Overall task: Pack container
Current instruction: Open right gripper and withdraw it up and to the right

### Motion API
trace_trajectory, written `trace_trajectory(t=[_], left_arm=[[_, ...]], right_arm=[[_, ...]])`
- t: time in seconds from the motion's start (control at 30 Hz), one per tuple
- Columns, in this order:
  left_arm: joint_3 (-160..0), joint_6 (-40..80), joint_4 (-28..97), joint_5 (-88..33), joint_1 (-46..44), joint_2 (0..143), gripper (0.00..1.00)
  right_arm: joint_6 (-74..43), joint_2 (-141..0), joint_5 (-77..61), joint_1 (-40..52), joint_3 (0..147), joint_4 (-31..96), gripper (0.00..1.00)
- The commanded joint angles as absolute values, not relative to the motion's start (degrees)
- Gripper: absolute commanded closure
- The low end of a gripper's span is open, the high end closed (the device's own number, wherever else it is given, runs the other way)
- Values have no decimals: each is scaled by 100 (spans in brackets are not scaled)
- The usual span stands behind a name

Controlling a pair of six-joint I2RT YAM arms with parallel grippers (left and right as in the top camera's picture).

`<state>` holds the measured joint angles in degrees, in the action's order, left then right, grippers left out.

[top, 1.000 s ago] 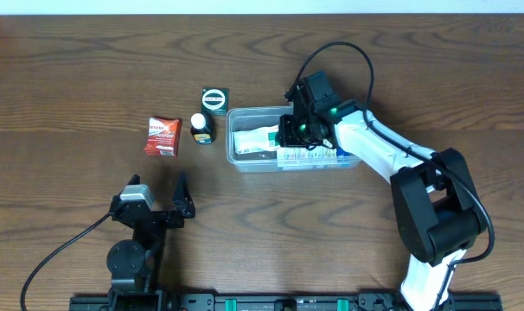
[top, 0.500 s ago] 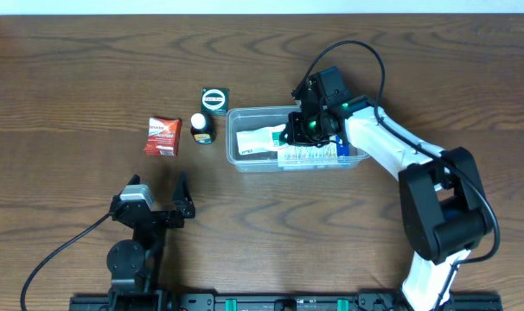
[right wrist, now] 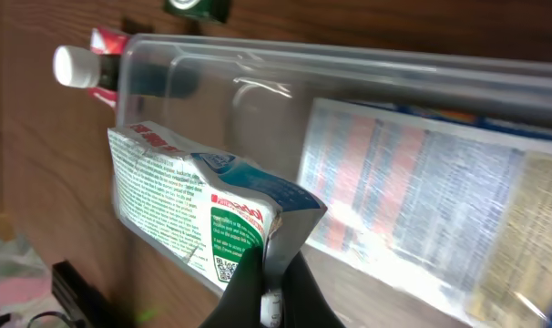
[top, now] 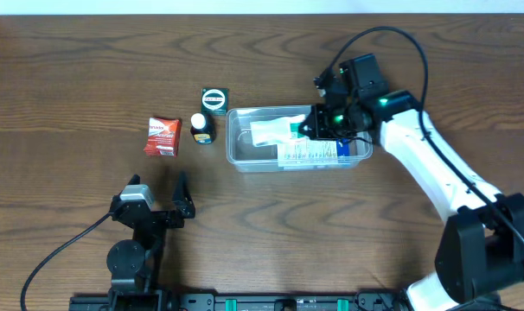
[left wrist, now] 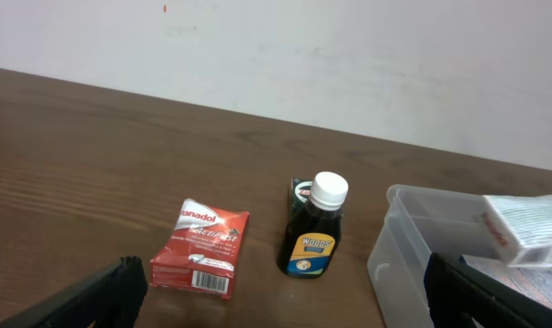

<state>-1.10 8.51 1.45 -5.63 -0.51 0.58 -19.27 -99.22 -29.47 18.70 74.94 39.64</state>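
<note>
The clear plastic container (top: 239, 152) stands at the table's middle; it also shows in the left wrist view (left wrist: 396, 248) and the right wrist view (right wrist: 349, 60). A flat blue-and-white carton (top: 309, 153) lies inside along its near wall. My right gripper (top: 312, 128) is shut on the edge of a white-and-green pouch (top: 272, 131) and holds it over the container's far half. In the right wrist view the jaws (right wrist: 271, 292) pinch the pouch's sealed end (right wrist: 194, 205). My left gripper (top: 158, 192) is open and empty, near the front left.
A red Panadol box (top: 162, 136), a dark Woods bottle with a white cap (top: 201, 129) and a small green-and-black box (top: 214, 99) stand left of the container. The left wrist view shows the red box (left wrist: 200, 248) and the bottle (left wrist: 314, 228).
My right arm has swung to the right and risen. The pouch in its jaws has shifted right and towards the container's far wall. The left arm has not moved.
</note>
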Motion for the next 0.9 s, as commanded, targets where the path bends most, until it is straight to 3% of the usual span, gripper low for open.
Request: trace_trajectory(t=[0.0, 0.37, 0.53, 0.67, 0.87], left_arm=[[-23, 755, 353, -668, -27, 23, 2], [-23, 753, 353, -668, -27, 23, 2], [-23, 755, 353, -668, -30, 23, 2], [-23, 753, 353, -668, -27, 23, 2], [-23, 753, 353, -668, -27, 23, 2]], right_arm=[[-1656, -9856, -2698, 1750, 7531, 4136, 99], [-1249, -9856, -2408, 1146, 7526, 4720, 98], [-1122, -9856, -2117, 1072, 7524, 4818, 87], [-1105, -9856, -1911, 1072, 7524, 4845, 68], [-1063, -9856, -1822, 1066, 7526, 4845, 65]])
